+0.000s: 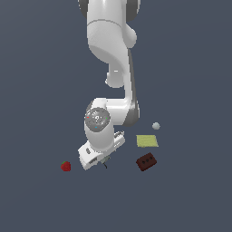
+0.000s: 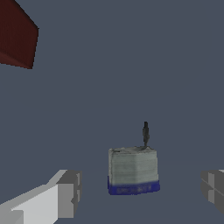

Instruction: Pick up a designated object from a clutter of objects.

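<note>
Grey, square-ended fingers stand wide apart in the wrist view, and the jaws hold nothing; the designated object sits on the counter in the gap between them, touching neither pad. It is a small blocky thing with a pale grey, faintly ribbed face, a blue band along one edge and a thin dark stem poking from the opposite side. In the exterior view the hand hides most of it; only a dark sliver shows under the jaws.

My worry is centring: the block lies nearer one finger than the other, so closing could shove or twist it before both pads bite. The slim stem could also snag a pad.

Further out lies the rest of the clutter: a dark brown brick with holes, a flat yellow pad, a small grey ball and, on the exterior view's left, a red strawberry.
</note>
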Controlling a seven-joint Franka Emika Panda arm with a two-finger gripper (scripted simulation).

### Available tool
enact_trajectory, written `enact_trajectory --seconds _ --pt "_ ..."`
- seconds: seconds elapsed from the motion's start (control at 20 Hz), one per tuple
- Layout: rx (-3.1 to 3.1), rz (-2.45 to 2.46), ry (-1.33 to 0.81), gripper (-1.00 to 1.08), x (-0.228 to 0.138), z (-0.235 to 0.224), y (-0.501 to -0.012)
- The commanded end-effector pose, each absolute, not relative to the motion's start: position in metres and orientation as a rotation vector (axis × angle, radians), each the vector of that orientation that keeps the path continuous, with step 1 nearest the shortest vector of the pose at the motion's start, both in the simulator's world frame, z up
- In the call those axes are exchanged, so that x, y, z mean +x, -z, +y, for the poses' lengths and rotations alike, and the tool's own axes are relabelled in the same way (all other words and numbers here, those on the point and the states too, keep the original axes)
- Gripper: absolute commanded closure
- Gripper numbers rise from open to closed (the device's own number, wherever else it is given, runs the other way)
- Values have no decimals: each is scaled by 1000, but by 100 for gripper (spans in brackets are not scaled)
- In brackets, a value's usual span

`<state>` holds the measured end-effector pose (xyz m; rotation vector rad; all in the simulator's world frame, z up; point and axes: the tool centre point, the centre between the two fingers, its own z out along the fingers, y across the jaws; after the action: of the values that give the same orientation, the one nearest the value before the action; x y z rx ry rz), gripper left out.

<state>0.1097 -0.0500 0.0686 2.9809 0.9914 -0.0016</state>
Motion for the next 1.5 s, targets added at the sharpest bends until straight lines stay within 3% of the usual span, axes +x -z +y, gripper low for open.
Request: enact_trajectory --seconds 0.0,1.05,1.1,1.45 --pt "2974 1011 0 -92 111 -51 -64" --pt "2973 1015 0 -92 111 -51 -13" --pt "2973 1015 0 108 111 -51 -13" --pt "2973 1015 0 108 111 -51 -13"
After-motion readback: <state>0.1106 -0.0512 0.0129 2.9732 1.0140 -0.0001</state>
